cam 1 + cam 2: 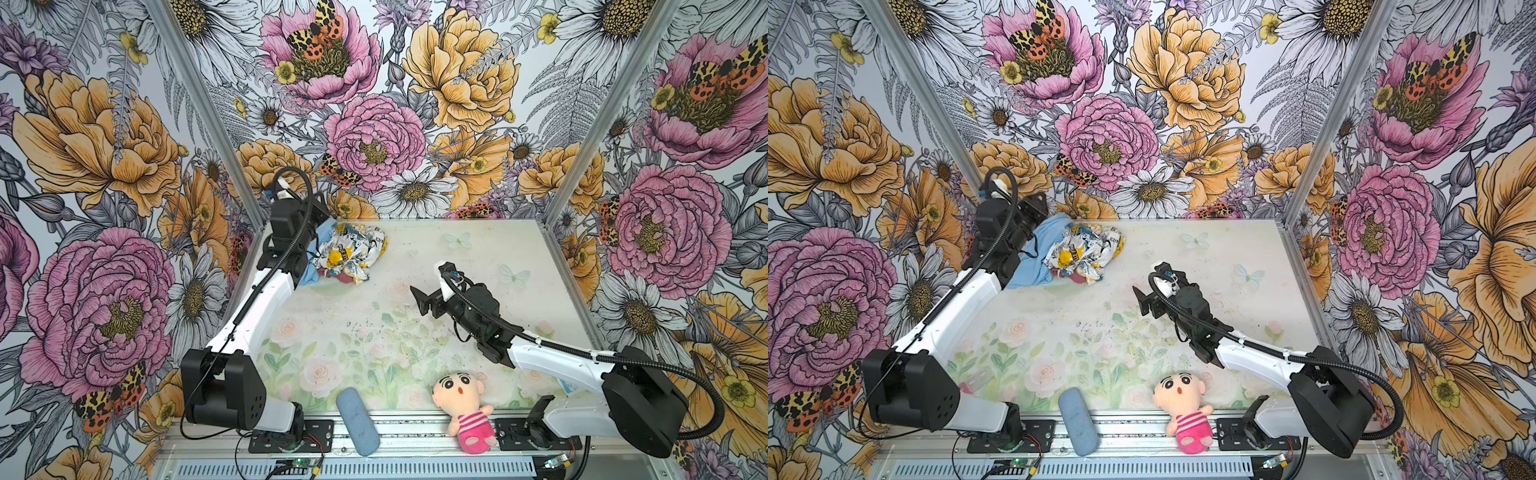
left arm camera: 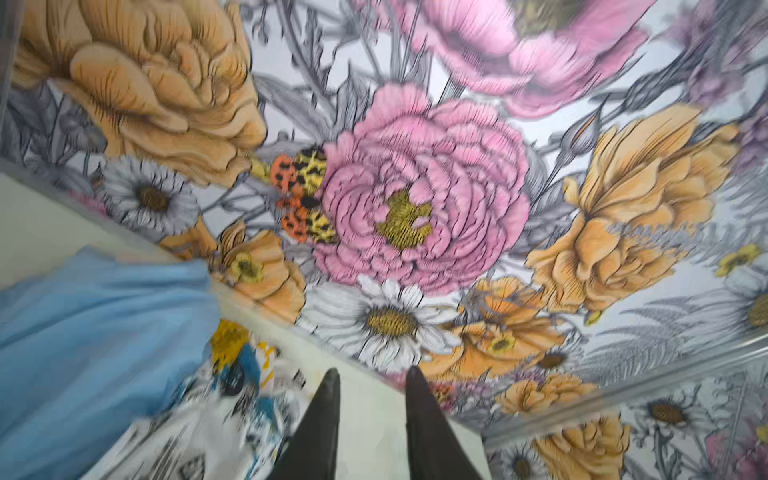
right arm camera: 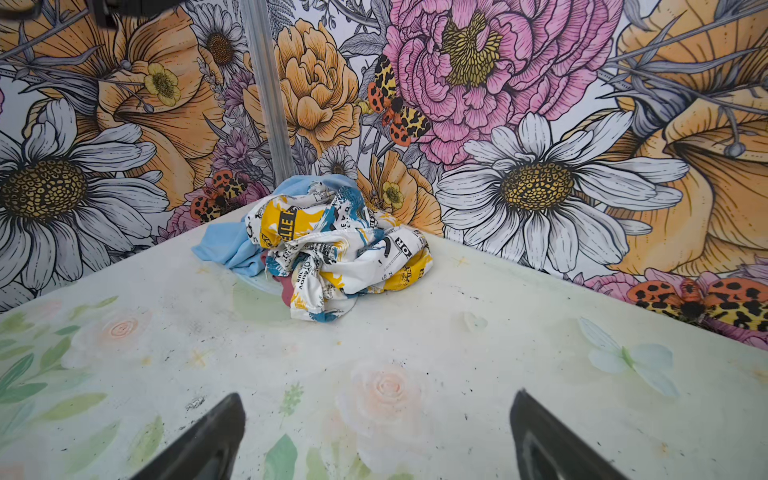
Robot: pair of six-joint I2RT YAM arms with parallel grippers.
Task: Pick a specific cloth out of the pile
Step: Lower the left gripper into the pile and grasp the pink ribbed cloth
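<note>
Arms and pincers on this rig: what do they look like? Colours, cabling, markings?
Both alike: left arm and right arm have white links, bulky black joint housings, and a black corrugated conduit routed outside. Left pincer and right pincer are black, two-pronged, tapering to points. No markings visible.

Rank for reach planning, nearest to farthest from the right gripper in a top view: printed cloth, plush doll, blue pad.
1. Printed cloth, back left of the right gripper.
2. Plush doll, front edge.
3. Blue pad, front edge, farther left.
</note>
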